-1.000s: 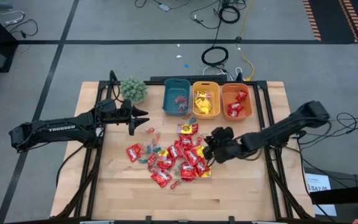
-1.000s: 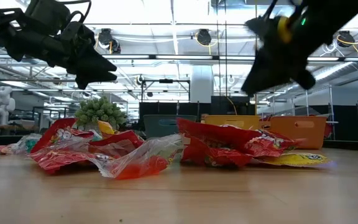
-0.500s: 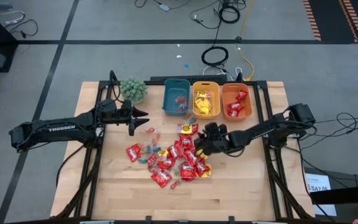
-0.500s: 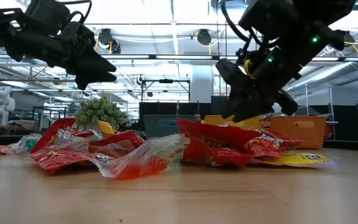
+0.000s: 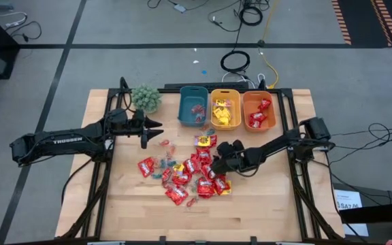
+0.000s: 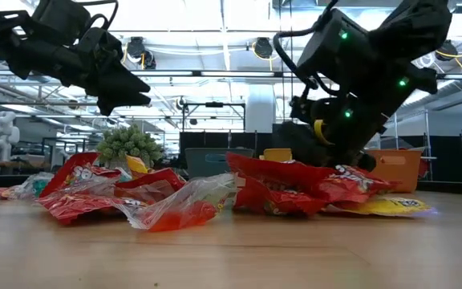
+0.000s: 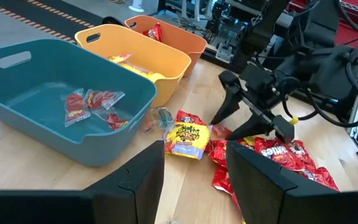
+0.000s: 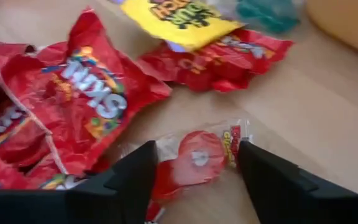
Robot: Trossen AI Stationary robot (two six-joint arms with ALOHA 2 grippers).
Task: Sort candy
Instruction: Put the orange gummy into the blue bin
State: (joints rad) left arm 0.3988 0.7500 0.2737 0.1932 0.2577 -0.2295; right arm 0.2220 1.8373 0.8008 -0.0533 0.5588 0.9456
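The right gripper point(image 5: 218, 160) hung low over the far-right edge of the candy pile point(image 5: 186, 173) on the surface, jaws spread and empty. A clear-wrapped red sweet point(image 8: 194, 158) lay directly between them, its length running across the gap. A second earlier that arm sat farther right, jaws narrower. The left gripper point(image 5: 156, 126) waited half-open, well apart.
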